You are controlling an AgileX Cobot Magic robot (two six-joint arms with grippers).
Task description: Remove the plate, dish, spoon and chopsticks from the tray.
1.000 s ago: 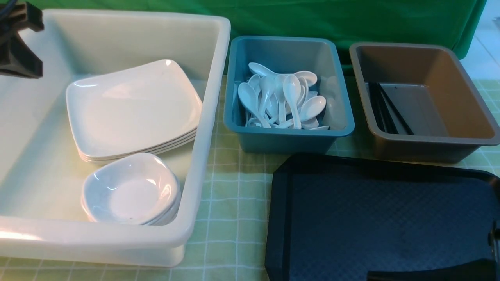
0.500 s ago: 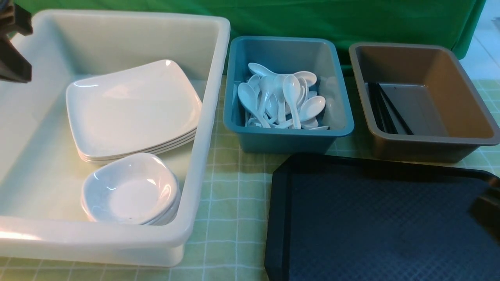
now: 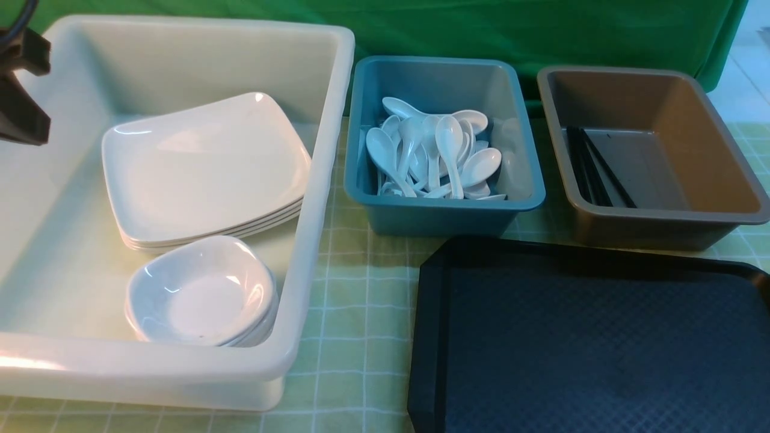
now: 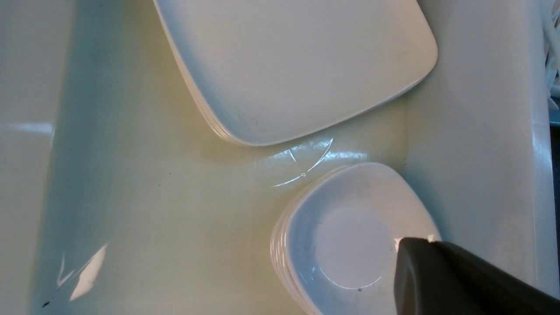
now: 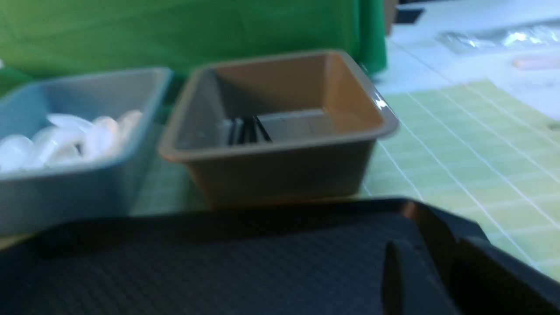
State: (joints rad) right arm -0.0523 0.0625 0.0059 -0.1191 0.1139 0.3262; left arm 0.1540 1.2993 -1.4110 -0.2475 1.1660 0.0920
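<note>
The black tray [image 3: 589, 337] lies bare at the front right. White plates [image 3: 204, 168] are stacked in the white tub [image 3: 325, 150], with a stack of small dishes [image 3: 201, 291] in front of them. My left gripper [image 4: 413, 243] is shut and empty, hovering over the dishes [image 4: 345, 245] beside the plates [image 4: 297, 65]. White spoons [image 3: 433, 156] fill the blue tub [image 3: 445, 216]. Black chopsticks [image 3: 595, 168] lie in the grey-brown tub [image 3: 649, 231]. My right gripper [image 5: 431, 245] is open low over the tray's [image 5: 218, 262] corner rim, holding nothing.
Green checked cloth [image 3: 361, 300] covers the table between the tubs and the tray. A green backdrop [image 3: 481, 30] hangs behind. My left arm [image 3: 18, 114] shows at the far left above the white tub. The right arm is out of the front view.
My right arm has drawn back off the tray's right side and out of the front view, its jaws spreading. The left arm shifted slightly lower at the far left.
</note>
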